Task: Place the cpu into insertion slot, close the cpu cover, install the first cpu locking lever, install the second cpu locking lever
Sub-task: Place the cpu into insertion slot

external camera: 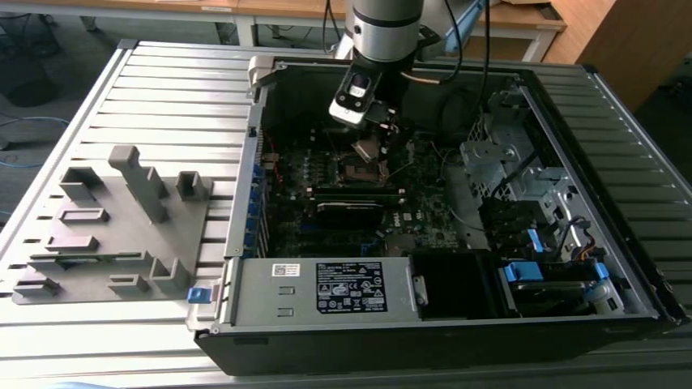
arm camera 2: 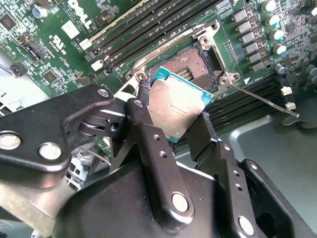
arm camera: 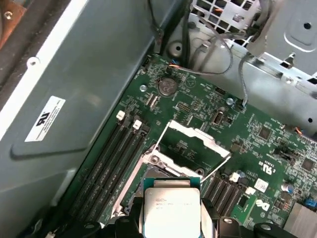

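My gripper (arm camera 2: 173, 116) is shut on the cpu (arm camera 2: 176, 109), a flat square chip with a silver-grey top, pinched at two opposite edges by the black fingers (arm camera 2: 143, 124). The chip hangs tilted just above the insertion slot (arm camera 2: 190, 64), whose dark contact field lies bare. In the first wrist view the cpu (arm camera: 171, 204) hides part of the insertion slot (arm camera: 158, 171), and behind it the cpu cover (arm camera: 190, 130) stands swung open. A thin locking lever (arm camera 2: 262, 100) sticks out sideways, unlatched. In the exterior view the gripper (external camera: 373, 146) hovers over the insertion slot (external camera: 360, 170) inside the open computer case.
Long black memory slots (arm camera 2: 148, 29) run beside the socket. The grey power supply box (external camera: 324, 288) sits at the case's near side, drive cages and cables (external camera: 519, 170) at the exterior view's right. A grey fixture block (external camera: 108, 227) lies on the slatted table.
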{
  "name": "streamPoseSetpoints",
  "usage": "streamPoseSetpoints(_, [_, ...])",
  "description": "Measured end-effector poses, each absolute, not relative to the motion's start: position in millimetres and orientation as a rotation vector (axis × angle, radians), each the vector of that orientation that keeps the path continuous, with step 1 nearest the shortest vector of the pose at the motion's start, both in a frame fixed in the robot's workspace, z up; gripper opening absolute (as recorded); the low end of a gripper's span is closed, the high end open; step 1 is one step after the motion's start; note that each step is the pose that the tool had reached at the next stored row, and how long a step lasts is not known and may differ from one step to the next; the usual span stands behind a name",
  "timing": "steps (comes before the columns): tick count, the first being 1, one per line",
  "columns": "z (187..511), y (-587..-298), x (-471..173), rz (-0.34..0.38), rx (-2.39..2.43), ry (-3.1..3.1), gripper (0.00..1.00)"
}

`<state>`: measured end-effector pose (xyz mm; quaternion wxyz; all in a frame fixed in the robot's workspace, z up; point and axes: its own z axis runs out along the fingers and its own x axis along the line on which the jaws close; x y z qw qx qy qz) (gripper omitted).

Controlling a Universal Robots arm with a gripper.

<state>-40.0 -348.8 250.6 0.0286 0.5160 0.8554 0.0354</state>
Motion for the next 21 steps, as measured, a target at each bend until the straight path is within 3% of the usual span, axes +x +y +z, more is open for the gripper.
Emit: streamPoseSetpoints(21, [249.0, -348.7, -40.0, 0.095, 1.952, 2.374, 0.54])
